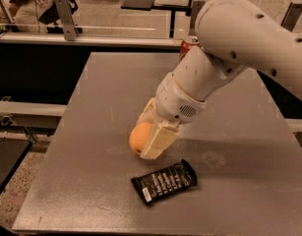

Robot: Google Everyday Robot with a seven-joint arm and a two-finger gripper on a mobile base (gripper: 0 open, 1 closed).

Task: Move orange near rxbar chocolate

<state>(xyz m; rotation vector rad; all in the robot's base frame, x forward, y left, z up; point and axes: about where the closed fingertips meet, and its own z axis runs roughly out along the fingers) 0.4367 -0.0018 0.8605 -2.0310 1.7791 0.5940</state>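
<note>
The orange (pixel 139 137) is round and sits between my gripper's cream fingers (pixel 158 140), low over the grey table (pixel 106 92). My gripper (pixel 149 137) is shut on the orange; the near finger hides its right side. The rxbar chocolate (pixel 164 181), a black wrapper with rows of white text, lies flat on the table just below and to the right of the orange, a short gap away. My white arm reaches in from the upper right.
A red can (pixel 188 44) stands at the table's far edge, mostly hidden behind my arm. Beyond the table are a rail, chairs and desks. The table's front edge runs just below the bar.
</note>
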